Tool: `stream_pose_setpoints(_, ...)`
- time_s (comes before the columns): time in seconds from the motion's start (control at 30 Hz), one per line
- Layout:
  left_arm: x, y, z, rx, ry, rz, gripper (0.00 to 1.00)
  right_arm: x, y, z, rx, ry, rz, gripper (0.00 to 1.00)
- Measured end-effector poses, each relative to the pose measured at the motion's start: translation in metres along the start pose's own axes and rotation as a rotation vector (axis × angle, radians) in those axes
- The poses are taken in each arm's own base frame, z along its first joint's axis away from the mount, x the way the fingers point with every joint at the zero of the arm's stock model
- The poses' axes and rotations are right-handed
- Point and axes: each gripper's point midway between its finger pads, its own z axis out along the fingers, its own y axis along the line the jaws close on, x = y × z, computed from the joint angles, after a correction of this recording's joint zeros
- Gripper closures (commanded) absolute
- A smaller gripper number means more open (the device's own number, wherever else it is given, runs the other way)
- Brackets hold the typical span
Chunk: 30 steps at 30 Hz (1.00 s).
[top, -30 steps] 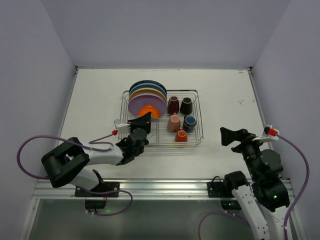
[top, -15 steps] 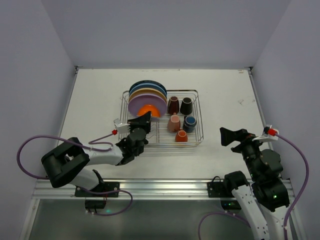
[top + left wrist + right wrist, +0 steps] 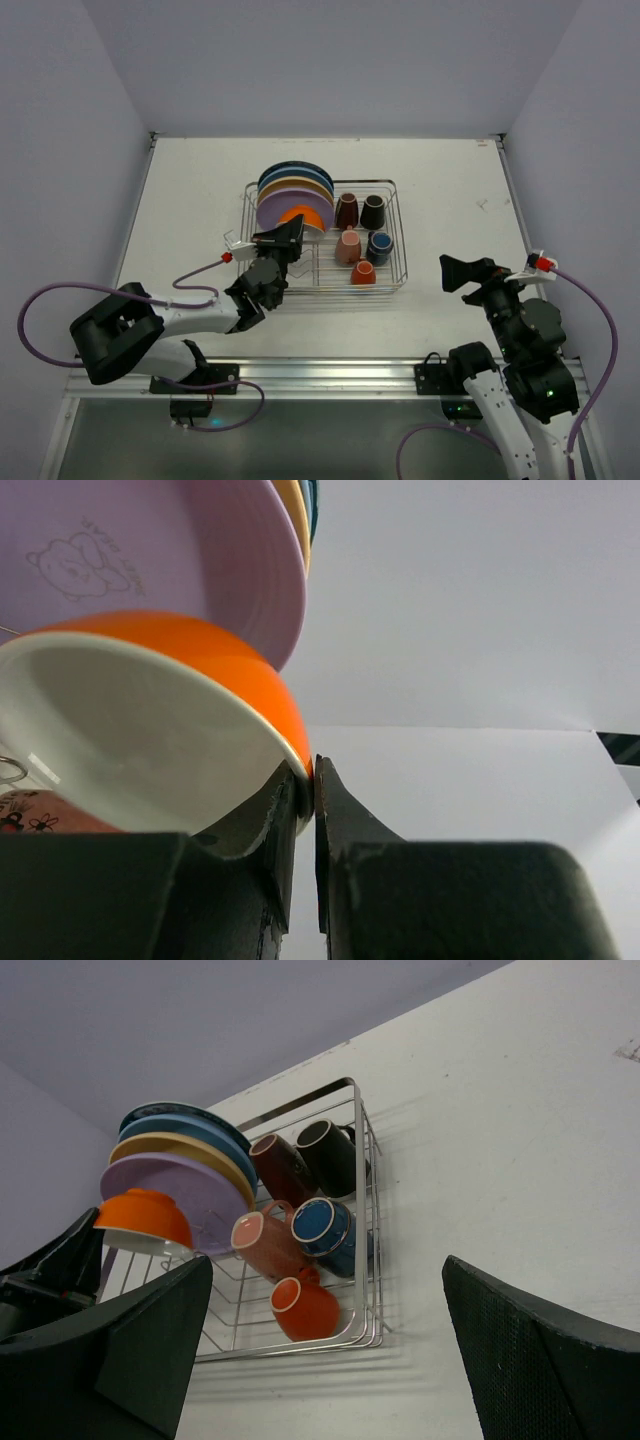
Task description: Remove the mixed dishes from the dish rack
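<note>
Our left claw [image 3: 308, 770] is pinching the rim of the orange bowl [image 3: 150, 720], one finger on the white inside and one on the orange outside. The bowl is tilted just in front of the lavender plate [image 3: 200, 550], at the near end of the plate row in the left half of the dish rack [image 3: 390, 285]. Our right claw [image 3: 447, 272] hangs spread wide and holding nothing over the desk [image 3: 200, 180], off to the right of the rack, and the five cups [image 3: 362, 272] sit in the rack's right half.
</note>
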Motion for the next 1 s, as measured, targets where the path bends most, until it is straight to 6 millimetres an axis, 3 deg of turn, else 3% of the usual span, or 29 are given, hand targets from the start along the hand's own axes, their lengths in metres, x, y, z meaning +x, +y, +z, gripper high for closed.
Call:
stream_pose_setpoints(0.27, 0.000, -0.028, -0.009, 0.064, 0.038, 0.086, 1.00, 0.000, 0.000, 0.000, 0.000, 0.000, 0.000, 0.01)
stream_pose_setpoints(0.43, 0.000, -0.055, -0.015, 0.085, 0.050, 0.250, 1.00, 0.000, 0.000, 0.000, 0.000, 0.000, -0.001, 0.01)
stream_pose_setpoints(0.5, 0.007, -0.078, -0.009, 0.074, 0.052, 0.345, 1.00, 0.000, 0.000, 0.000, 0.000, 0.000, -0.003, 0.01)
stream_pose_setpoints(0.67, 0.019, -0.155, -0.001, 0.085, 0.064, 0.624, 1.00, 0.001, 0.001, 0.000, -0.010, 0.005, -0.009, 0.01)
stream_pose_setpoints(0.73, 0.016, -0.173, 0.002, 0.062, 0.063, 0.732, 1.00, 0.000, 0.004, 0.000, -0.022, 0.005, -0.008, 0.01)
stream_pose_setpoints(0.83, -0.001, -0.185, 0.018, -0.012, 0.066, 0.893, 1.00, 0.001, 0.008, 0.002, -0.041, 0.018, -0.008, 0.01)
stream_pose_setpoints(0.87, -0.015, -0.184, 0.030, -0.047, 0.063, 0.936, 1.00, 0.003, 0.009, 0.003, -0.043, 0.027, -0.009, 0.01)
stream_pose_setpoints(0.93, -0.056, -0.172, 0.060, -0.131, 0.066, 1.001, 1.00, 0.004, 0.012, 0.005, -0.049, 0.044, -0.011, 0.01)
stream_pose_setpoints(1.0, -0.111, -0.150, 0.092, -0.251, 0.051, 1.039, 1.00, 0.004, 0.014, 0.005, -0.056, 0.052, -0.013, 0.01)
